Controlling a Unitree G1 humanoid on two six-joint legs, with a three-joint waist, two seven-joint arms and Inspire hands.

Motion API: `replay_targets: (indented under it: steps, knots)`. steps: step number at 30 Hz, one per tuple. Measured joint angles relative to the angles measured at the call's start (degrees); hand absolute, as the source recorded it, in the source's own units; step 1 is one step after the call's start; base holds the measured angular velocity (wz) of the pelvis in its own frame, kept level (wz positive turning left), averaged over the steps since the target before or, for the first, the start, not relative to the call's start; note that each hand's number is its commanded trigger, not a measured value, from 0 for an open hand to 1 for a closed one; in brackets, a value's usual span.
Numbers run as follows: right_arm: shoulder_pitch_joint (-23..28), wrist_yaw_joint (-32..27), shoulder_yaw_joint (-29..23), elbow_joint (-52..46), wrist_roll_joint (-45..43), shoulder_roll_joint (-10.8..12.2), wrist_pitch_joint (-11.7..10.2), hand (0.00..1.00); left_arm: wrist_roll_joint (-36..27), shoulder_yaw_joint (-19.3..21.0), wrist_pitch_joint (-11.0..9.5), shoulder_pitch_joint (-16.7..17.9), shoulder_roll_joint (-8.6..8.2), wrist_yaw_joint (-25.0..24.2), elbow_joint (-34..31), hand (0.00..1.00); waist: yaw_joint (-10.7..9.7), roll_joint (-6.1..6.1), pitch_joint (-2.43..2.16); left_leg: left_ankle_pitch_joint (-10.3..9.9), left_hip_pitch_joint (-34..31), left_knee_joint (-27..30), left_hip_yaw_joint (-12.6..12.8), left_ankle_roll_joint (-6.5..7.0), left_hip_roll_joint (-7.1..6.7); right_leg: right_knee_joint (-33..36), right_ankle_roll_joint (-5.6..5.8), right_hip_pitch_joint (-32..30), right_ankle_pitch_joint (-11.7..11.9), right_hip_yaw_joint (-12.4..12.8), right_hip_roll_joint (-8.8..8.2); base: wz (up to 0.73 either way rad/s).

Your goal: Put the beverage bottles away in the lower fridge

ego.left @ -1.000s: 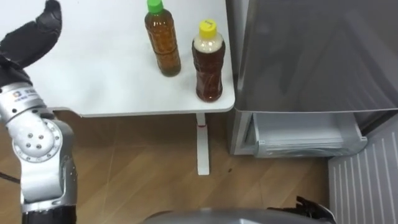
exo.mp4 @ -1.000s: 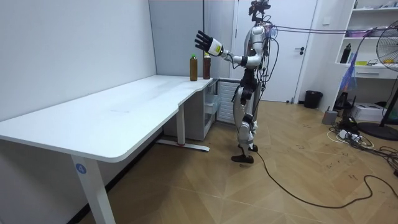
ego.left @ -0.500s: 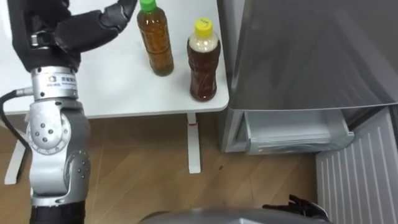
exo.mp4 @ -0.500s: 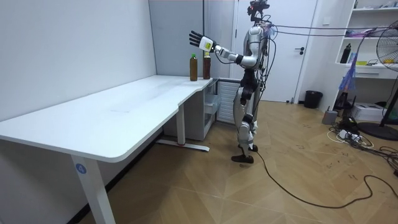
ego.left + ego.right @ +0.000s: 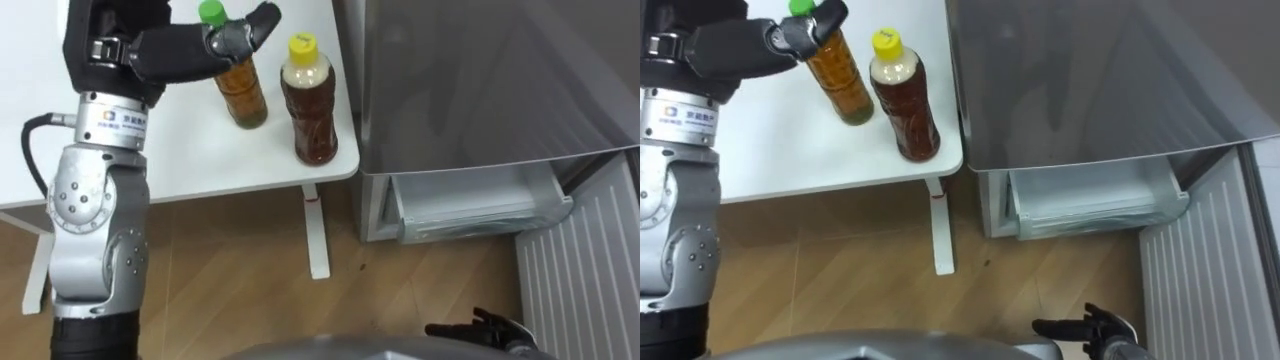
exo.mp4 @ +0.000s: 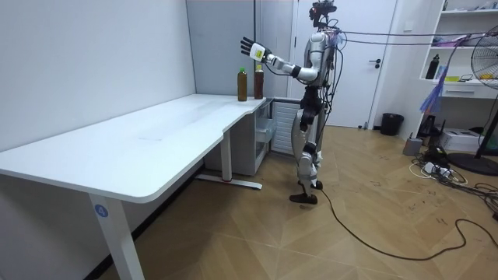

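A: Where are the drinks?
B: Upper centre, on the table's (image 5: pixel 190 165) corner: green-capped bottle (image 5: pixel 240 88) and yellow-capped bottle (image 5: pixel 308 105), beside the fridge (image 5: pixel 480 90).
A: The hands?
B: Left hand (image 5: pixel 160 50), fingers straight, over the green one's top; right hand (image 5: pixel 1087 326), bottom right, seems loosely spread, empty.

Left hand (image 5: pixel 170 50): white back, black segmented fingers, a pale glint at one fingertip. Wrist cuff white-grey with a small printed label. Forearm silver-grey with a cast-metal look; round joint plate ringed with small dark screws. Black cable loops out beside the cuff. Right hand (image 5: pixel 1085 326): black as well. Room view: silver-white trunk and limbs, dark joints, dark head unit, yellow-green patch at the wrist.
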Motion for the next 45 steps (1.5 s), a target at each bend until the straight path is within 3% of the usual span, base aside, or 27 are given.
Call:
replay_targets:
  steps: [8,12,18,22,31,45]
  knots:
    - [0.01,-0.07,-0.15,0.0,0.02,0.04,0.22,0.0,-0.82,-0.12,0.99,0.01,-0.07,-2.76,0.0,0.0,0.02,-0.3,-0.18,-0.01,-0.78,0.7,0.49,0.04,0.06,0.05,-0.05,-0.76,-0.07,1.37,0.1,-0.03]
    - [0.32,-0.02,-0.24,-0.01,-0.01,0.03,0.95,0.0,-0.83,-0.12,1.69,0.02,-0.17,-4.06,0.0,0.0,-0.07,-0.68,-0.95,-0.02,-0.7,0.7,0.77,0.04,0.05,0.11,-0.05,-0.87,-0.07,1.92,0.11,-0.04]
    - [0.58,0.14,-0.21,-0.35,0.05,0.03,1.31,0.0,-4.85,-0.68,2.51,0.31,-0.13,-6.14,0.53,0.0,-0.18,-1.05,-0.76,-0.02,-0.48,0.68,0.68,0.04,0.06,0.13,-0.05,-0.7,-0.06,2.38,0.19,0.0]
    - [0.72,0.34,-0.09,-0.75,0.08,0.23,1.29,0.0,-7.43,-3.03,3.41,0.82,-0.16,-8.57,1.49,0.0,-0.02,-1.42,-0.31,-0.02,0.3,0.51,0.64,0.03,0.07,0.05,-0.06,0.02,-0.06,2.48,0.23,0.0]
    - [0.85,-0.2,1.04,-0.78,1.26,0.18,1.33,0.0,-7.51,-7.73,4.31,0.83,0.09,-10.78,5.3,0.0,-0.15,-1.44,-0.28,-0.02,0.4,0.32,0.63,0.04,0.04,-0.01,-0.06,0.01,-0.06,2.75,0.24,0.0]
    - [0.72,-1.81,2.27,-0.91,1.39,0.18,1.52,0.0,-7.51,-8.2,5.2,0.83,0.39,-11.29,8.61,0.0,-0.15,-1.53,-0.04,-0.03,0.31,-0.25,0.65,0.04,-0.04,-0.47,-0.07,-0.08,-0.08,3.09,0.26,0.0]
